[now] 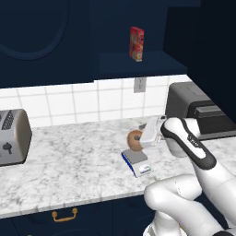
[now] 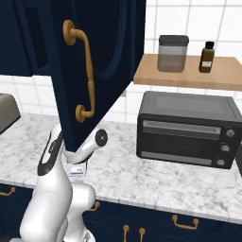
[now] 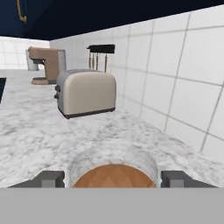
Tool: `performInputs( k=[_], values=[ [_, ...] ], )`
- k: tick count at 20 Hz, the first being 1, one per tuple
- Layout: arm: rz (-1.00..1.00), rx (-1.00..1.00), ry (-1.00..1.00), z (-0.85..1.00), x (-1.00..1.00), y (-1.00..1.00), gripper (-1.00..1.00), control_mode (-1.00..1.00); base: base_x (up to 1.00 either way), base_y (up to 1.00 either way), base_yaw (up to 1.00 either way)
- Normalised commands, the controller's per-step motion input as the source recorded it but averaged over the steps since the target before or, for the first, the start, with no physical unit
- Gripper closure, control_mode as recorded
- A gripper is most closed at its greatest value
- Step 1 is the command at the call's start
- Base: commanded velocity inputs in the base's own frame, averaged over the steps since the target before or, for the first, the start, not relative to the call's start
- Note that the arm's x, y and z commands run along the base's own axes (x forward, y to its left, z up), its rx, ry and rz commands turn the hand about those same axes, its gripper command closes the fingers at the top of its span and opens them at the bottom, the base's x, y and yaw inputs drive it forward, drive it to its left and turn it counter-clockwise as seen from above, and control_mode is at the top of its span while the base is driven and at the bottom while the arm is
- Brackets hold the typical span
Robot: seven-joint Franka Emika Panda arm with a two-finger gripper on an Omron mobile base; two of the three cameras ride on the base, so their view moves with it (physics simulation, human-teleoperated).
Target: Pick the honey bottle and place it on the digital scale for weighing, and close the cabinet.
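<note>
Pincer [image 3: 113,178] fingers are sitting one on each side of the honey bottle [image 3: 113,168], closed around it. From the left base view the honey bottle [image 1: 135,139] is hanging just over the digital scale [image 1: 137,161], which is lying on the marble tabletop [image 1: 69,166]; whether bottle and plate are touching is unclear. Above, the cabinet [image 2: 97,61] is standing open, a red box [image 1: 136,44] resting on its shelf. A chrome toaster [image 3: 86,92] is sitting further along the tabletop.
</note>
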Motion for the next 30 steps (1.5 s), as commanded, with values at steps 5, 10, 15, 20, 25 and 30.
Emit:
performInputs(
  k=[5, 10, 15, 20, 25, 30],
  values=[
    [0.0, 0.08, -0.04, -0.21, -0.16, -0.01, 1.0, -1.0, 0.0, 0.0, 0.0],
    [0.02, 0.0, 0.01, -0.12, -0.18, 0.0, 1.0, -1.0, 0.0, 0.0, 0.0],
    [0.02, 0.0, 0.01, -0.28, -0.07, 0.04, 1.0, -1.0, 0.0, 0.0, 0.0],
    [0.03, 0.0, 0.0, -0.55, 0.0, 0.02, 1.0, -1.0, 0.0, 0.0, 0.0],
    [0.04, 0.0, 0.0, -0.63, 0.0, 0.15, 1.0, -1.0, 0.0, 0.0, 0.0],
    [0.04, 0.01, -0.1, -0.34, 0.01, 0.4, 1.0, -1.0, 0.0, 0.0, 0.0]
  ],
)
